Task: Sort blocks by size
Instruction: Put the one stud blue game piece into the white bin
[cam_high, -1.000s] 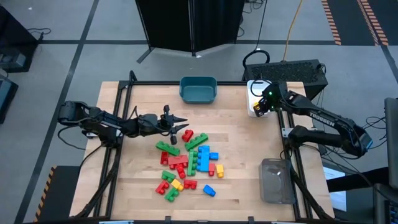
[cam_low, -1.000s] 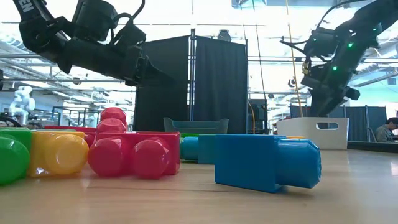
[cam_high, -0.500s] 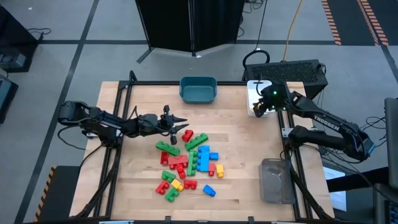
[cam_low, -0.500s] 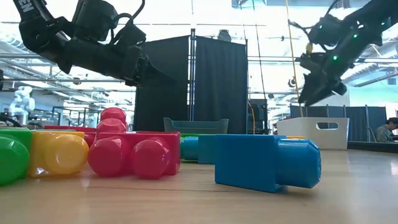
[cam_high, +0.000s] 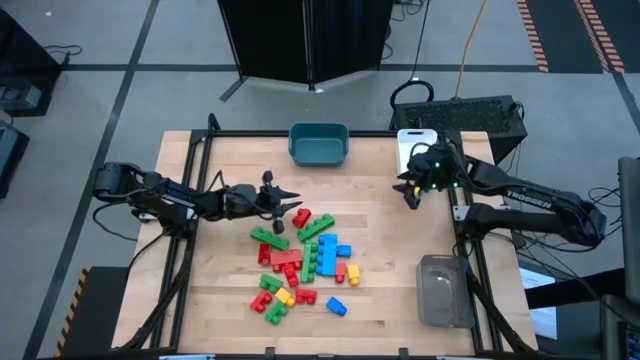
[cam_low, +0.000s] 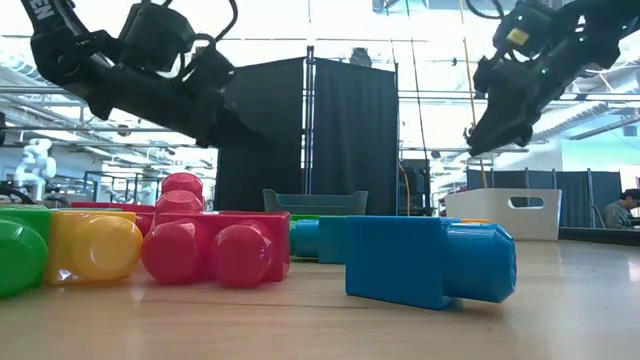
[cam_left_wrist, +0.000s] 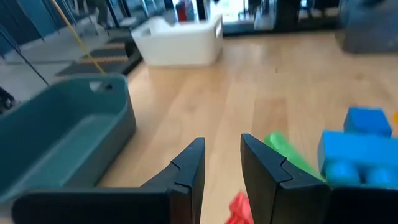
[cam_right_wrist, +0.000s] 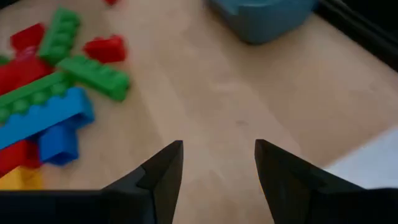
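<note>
Blocks (cam_high: 303, 262) approx 20, 3 bins, 2 arms, both end effectors empty

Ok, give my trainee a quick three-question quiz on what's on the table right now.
1. True or false: the right gripper holds a brick.
2. Which bin lies nearest the left gripper? A: clear plastic bin. B: teal plastic bin. C: white bin.
3. Missing word: the heap of red, green, blue and yellow studded plastic bricks lies on the wooden ____.
Key: 1 false; 2 B; 3 table.
</note>
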